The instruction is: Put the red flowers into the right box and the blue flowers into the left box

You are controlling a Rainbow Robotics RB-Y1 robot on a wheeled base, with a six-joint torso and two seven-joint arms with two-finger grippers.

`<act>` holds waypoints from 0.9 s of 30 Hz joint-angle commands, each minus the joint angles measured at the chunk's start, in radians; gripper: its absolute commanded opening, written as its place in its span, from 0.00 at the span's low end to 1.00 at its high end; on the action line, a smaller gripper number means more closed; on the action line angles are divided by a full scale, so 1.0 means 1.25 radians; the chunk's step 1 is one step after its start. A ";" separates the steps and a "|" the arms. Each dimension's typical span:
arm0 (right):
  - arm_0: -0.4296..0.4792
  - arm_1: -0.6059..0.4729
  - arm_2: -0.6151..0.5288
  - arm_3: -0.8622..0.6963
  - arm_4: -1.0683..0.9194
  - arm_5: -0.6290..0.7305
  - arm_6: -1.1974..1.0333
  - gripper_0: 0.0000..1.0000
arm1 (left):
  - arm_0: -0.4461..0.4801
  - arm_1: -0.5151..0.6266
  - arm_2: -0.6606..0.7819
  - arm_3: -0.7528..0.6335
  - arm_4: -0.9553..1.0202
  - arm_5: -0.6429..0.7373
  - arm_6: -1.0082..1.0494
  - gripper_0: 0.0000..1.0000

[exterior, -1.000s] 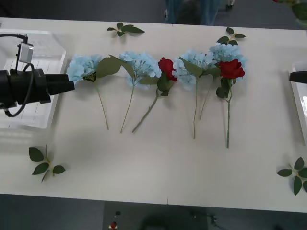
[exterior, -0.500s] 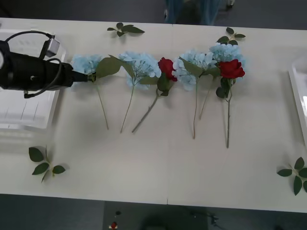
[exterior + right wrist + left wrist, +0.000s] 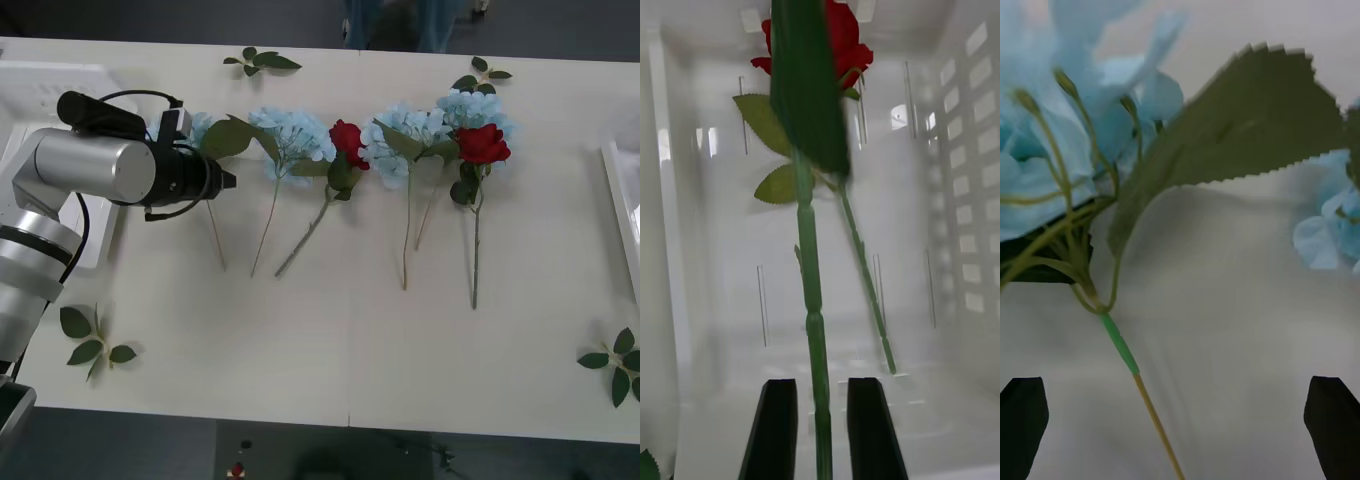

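White desk, flowers in row across middle. Left claw, fingers wide apart, hovers over leftmost blue flower at row's 9 o'clock end, beside left box. Right claw releasing red rose stem over right box, another rose already inside. Judgement: roughly quarter done; four blue flowers, two red roses left on desk.

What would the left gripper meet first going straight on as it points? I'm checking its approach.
Probably the leftmost blue flower: the open left gripper straddles its stem, just below the head. Depth is unclear.
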 commanded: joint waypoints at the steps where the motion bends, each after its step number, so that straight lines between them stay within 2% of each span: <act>1: -0.018 0.012 -0.001 0.007 -0.011 -0.012 -0.011 1.00 | -0.021 0.016 0.006 -0.014 -0.023 -0.005 0.067 1.00; 6: -0.026 0.018 -0.001 -0.019 -0.027 -0.007 -0.001 1.00 | -0.016 0.017 0.000 -0.013 -0.045 -0.004 0.071 1.00; 9: -0.044 0.028 -0.001 -0.065 -0.071 0.035 0.010 1.00 | -0.013 0.017 -0.010 -0.013 -0.073 -0.002 0.078 1.00; 13: -0.083 0.085 0.000 -0.124 -0.150 0.111 0.019 1.00 | -0.015 0.017 -0.014 -0.013 -0.114 0.030 0.088 1.00; 16: -0.098 0.131 0.000 -0.182 -0.139 0.097 0.008 1.00 | -0.013 0.017 -0.014 -0.013 -0.121 0.045 0.091 1.00; 19: -0.127 0.194 0.001 -0.233 -0.064 0.084 -0.040 1.00 | -0.013 0.017 -0.015 -0.011 -0.125 0.058 0.093 1.00; 22: -0.169 0.256 0.009 -0.264 0.038 0.084 -0.114 1.00 | -0.013 0.017 -0.026 -0.011 -0.127 0.060 0.094 0.91; 27: -0.271 0.339 0.081 -0.264 0.197 0.080 -0.238 1.00 | -0.013 0.016 -0.057 0.013 -0.130 0.057 0.097 0.90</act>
